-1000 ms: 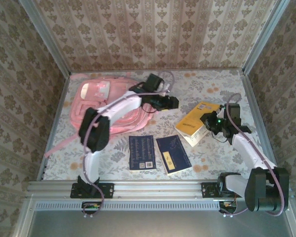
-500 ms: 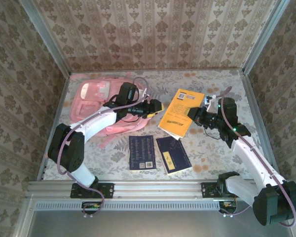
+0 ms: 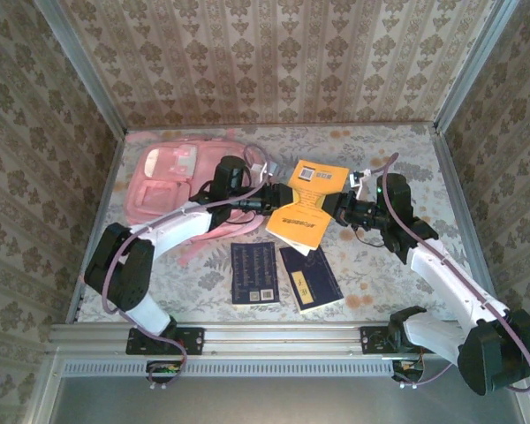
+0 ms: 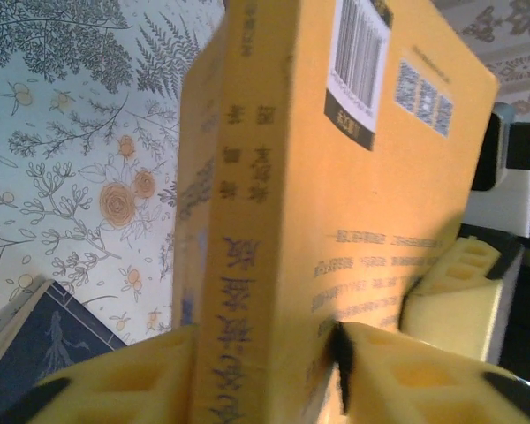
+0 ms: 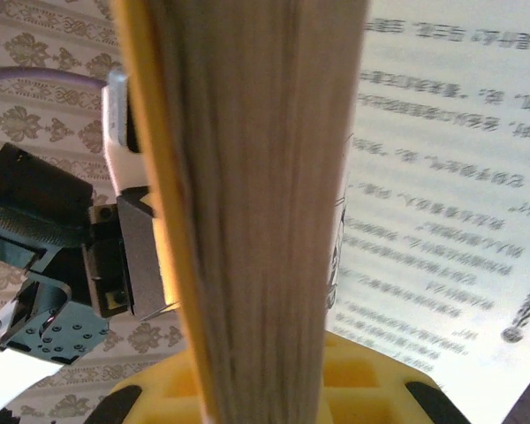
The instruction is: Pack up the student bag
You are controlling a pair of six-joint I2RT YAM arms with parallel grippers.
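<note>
Right jaw clamped, left jaw still closing, opposite edges of yellow book (image 3: 305,205)

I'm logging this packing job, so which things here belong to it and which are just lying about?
In the job: bag, yellow book, left tool closing on it and right tool gripping it.
Lying about: left blue booklet, right blue booklet, untouched.

The student bag (image 3: 163,181) lies at the far left of the table (image 3: 380,141), close to the back wall. To its right, near the table's middle, a thick book (image 3: 305,203) is held off the surface, pinched from its right by the right gripper (image 3: 337,205), with the left gripper still closing around its left edge. In front of the book, nearer the arm bases, two booklets lie flat side by side, the left booklet (image 3: 254,272) just beside the right booklet (image 3: 311,276).
</note>
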